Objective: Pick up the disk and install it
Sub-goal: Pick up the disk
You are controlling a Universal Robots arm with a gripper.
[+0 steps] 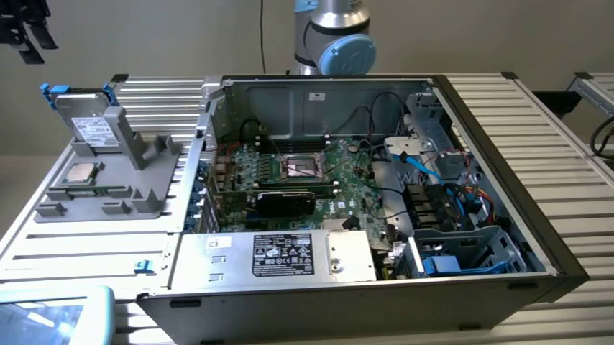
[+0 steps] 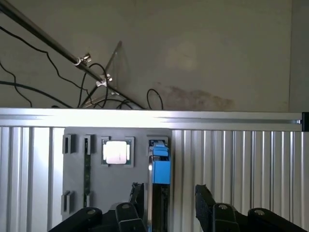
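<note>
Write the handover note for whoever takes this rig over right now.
Gripper: open, holding nothing, raised and off to one side of the disk.
Disk: stands tilted in the grey holder, to the exterior view's left of the open computer case.
Done: nothing that shows; the disk is not yet gripped.
Left: picking up the disk and installing it in the case.

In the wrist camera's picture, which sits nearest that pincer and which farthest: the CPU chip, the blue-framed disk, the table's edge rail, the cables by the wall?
From the pincer:
1. Disk, straight ahead, standing in the grey holder.
2. CPU chip, beside the disk on that holder.
3. Edge rail, beyond the holder.
4. Cables, behind the rail, by the wall.
</note>
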